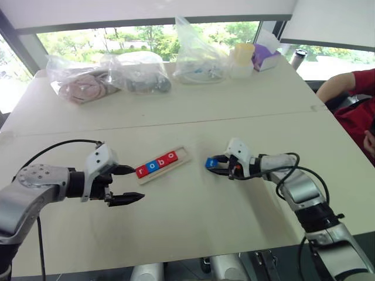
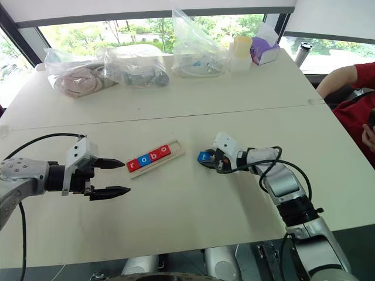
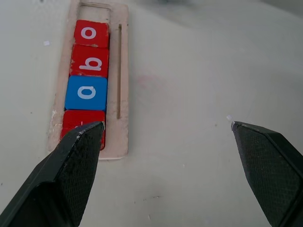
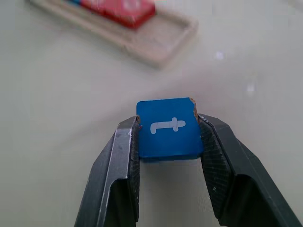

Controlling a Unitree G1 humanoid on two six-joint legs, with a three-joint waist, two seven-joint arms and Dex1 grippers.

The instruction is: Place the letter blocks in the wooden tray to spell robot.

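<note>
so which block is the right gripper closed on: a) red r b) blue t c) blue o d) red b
b: the right wrist view shows the right gripper with its jaws pressed on both sides of the blue t, short of the tray, whose end slot is unfilled.

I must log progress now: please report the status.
Left gripper open, idle. Right gripper shut on blue t block. Wooden tray: r, o, b, o in, end slot free.
</note>
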